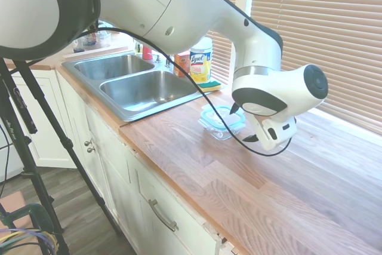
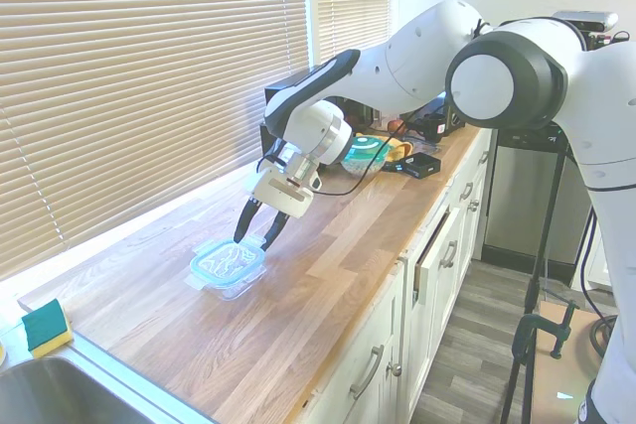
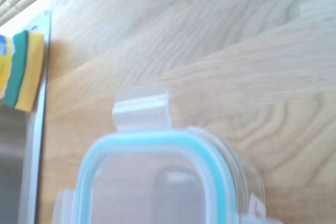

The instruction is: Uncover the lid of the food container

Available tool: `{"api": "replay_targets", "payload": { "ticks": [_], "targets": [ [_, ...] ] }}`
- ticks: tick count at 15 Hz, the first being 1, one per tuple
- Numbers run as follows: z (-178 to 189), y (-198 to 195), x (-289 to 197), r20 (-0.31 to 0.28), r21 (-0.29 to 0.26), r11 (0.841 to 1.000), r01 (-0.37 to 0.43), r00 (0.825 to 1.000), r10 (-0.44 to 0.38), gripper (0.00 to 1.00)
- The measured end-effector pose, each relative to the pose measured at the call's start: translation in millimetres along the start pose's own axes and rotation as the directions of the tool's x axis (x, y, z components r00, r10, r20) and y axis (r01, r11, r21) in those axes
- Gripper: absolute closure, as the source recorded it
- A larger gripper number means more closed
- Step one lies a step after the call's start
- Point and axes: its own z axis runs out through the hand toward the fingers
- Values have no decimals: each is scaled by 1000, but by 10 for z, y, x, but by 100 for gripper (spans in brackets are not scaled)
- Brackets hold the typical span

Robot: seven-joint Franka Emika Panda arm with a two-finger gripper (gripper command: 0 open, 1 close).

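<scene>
A small clear glass food container [image 1: 216, 131] [image 2: 235, 288] stands on the wooden counter, a little past the sink. The lid [image 1: 218, 115] [image 2: 226, 262] [image 3: 152, 182], clear with a teal rim, sits on top of it, with several clear snap tabs [image 3: 142, 107] sticking out flat. My gripper [image 1: 242, 125] [image 2: 254, 241] hangs open just above the container's edge on the side away from the sink. Its dark fingers point down and hold nothing.
A double steel sink [image 1: 137, 85] is set into the counter beside the container. A Lysol canister [image 1: 201, 58] and a yellow-green sponge [image 1: 209, 86] [image 2: 45, 327] [image 3: 23, 69] sit behind it. Window blinds [image 2: 149, 76] line the back. Assorted items [image 2: 397, 151] crowd the counter's far end.
</scene>
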Motion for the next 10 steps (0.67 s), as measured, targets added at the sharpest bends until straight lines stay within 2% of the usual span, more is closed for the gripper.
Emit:
{"api": "replay_targets", "payload": {
  "ticks": [10],
  "targets": [
    [22, 38, -10, 30, 0, 999, 41, 999, -41, 100]
  ]
}}
